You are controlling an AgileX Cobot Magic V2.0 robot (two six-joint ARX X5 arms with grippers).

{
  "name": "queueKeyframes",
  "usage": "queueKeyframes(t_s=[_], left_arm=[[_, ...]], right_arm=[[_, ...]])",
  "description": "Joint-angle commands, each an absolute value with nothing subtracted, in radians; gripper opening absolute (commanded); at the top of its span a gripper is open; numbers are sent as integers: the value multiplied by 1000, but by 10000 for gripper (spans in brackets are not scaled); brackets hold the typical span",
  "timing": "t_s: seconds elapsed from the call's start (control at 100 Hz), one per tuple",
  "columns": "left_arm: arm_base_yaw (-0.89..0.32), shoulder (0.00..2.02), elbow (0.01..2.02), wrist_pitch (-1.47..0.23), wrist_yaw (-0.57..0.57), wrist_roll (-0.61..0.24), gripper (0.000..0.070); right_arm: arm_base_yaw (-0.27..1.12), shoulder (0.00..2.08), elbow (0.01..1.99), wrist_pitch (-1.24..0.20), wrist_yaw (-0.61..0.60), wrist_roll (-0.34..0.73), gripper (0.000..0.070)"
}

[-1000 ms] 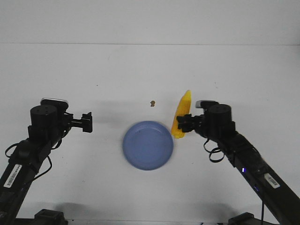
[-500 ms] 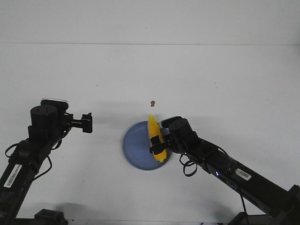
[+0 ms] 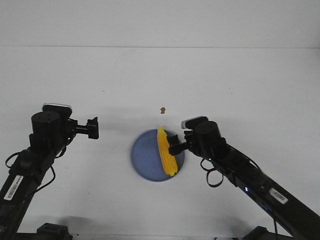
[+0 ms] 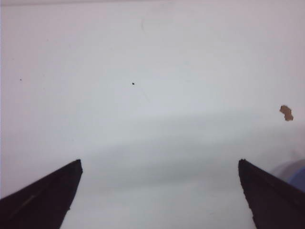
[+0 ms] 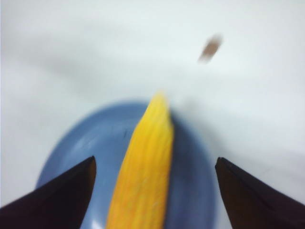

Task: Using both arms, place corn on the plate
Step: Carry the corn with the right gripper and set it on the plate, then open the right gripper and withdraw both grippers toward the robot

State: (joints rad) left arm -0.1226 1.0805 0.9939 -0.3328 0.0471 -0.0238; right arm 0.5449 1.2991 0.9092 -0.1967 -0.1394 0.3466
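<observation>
The yellow corn (image 3: 166,152) lies on the right half of the blue plate (image 3: 147,157), its pointed tip toward the far rim. My right gripper (image 3: 176,145) is open at the plate's right edge, its fingers apart to the right of the corn without touching it. In the right wrist view the corn (image 5: 145,171) lies on the plate (image 5: 95,138) beyond the spread fingers of the gripper (image 5: 155,161). My left gripper (image 3: 93,129) is open and empty, well left of the plate, over bare table (image 4: 159,162). A sliver of the plate's rim (image 4: 298,176) shows in the left wrist view.
A small brown speck (image 3: 162,110) lies on the white table just beyond the plate. It also shows in the left wrist view (image 4: 286,112) and, blurred, in the right wrist view (image 5: 210,47).
My right gripper carried the corn from the plate's right side over the plate, opened and let it go. The corn now lies on the plate. The left arm has not moved.
</observation>
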Motion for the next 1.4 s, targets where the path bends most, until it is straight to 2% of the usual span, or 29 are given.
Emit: queueKeyframes(t_s=[0.0, 0.13, 0.27, 0.49, 0.85, 1.0, 1.07, 1.21, 1.23, 1.29, 1.33, 1.38, 1.39], left_arm=[[-125, 1079, 1011, -314, 44, -38, 700], [-120, 1063, 1011, -319, 44, -38, 700], [-104, 1029, 1005, -337, 44, -38, 700], [-96, 898, 890, -282, 44, -62, 700], [-96, 611, 625, -292, 44, -92, 700], [-96, 537, 574, -307, 44, -124, 688], [-96, 521, 573, -311, 44, -123, 586], [-96, 507, 573, -307, 44, -116, 235], [-96, 507, 573, -305, 44, -116, 205], [-96, 506, 573, -301, 44, -116, 88], [-96, 506, 573, -297, 44, -116, 6], [-96, 506, 573, -290, 44, -117, 6], [-96, 506, 573, -289, 44, -117, 6]], right_arm=[[513, 1235, 918, -195, -101, 277, 529], [413, 1078, 918, -254, -7, 194, 528], [279, 902, 918, -391, 55, 112, 528], [80, 669, 894, -526, 75, 54, 528], [39, 369, 598, -548, 70, 78, 528], [41, 319, 579, -500, 25, 80, 528], [40, 318, 579, -494, 30, 80, 527], [40, 318, 579, -474, 33, 80, 516], [40, 316, 579, -471, 33, 80, 499], [40, 314, 579, -461, 33, 80, 363], [40, 314, 579, -456, 34, 80, 187], [40, 314, 579, -454, 33, 80, 0], [40, 314, 579, -454, 34, 80, 0]])
